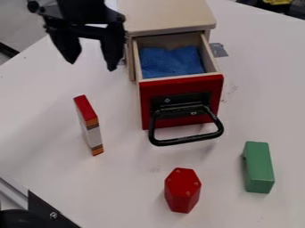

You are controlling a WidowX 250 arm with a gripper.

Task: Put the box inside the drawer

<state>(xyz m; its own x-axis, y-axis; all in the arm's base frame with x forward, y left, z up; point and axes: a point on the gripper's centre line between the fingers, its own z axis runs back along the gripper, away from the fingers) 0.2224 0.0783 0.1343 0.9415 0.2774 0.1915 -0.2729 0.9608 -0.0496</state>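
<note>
One slim box (90, 127) stands upright on the surface (47, 133), to the left of the drawer (182, 82) in the camera view and apart from it; its narrow top is red, and the narrow side below has orange, dark and white bands. Its broad sides are seen too steeply to make out. The single drawer is pulled out of the one wooden cabinet (166, 15), with a red front and one black handle (186, 140) jutting from it. Inside lies one blue cloth (170, 62), rumpled, covering most of the drawer floor that shows; the back of the drawer is hidden under the cabinet top, and the cabinet itself is cut off by the top edge. The drawer's wooden side wall stands between the box and the space inside. Above the box in the view, left of the cabinet, hangs the one gripper (92, 66), its two fingers spread apart and holding nothing, its arm cut off at the top. Two blocks stand nearer the camera: a red six-sided one (182, 190) below the handle, and a green one (258, 167) to the right. One grey patch (218, 50) lies beside the cabinet's right side. Black hardware (51, 213) at the lower left and a yellow item (277, 2) at the upper right are cut off.
</note>
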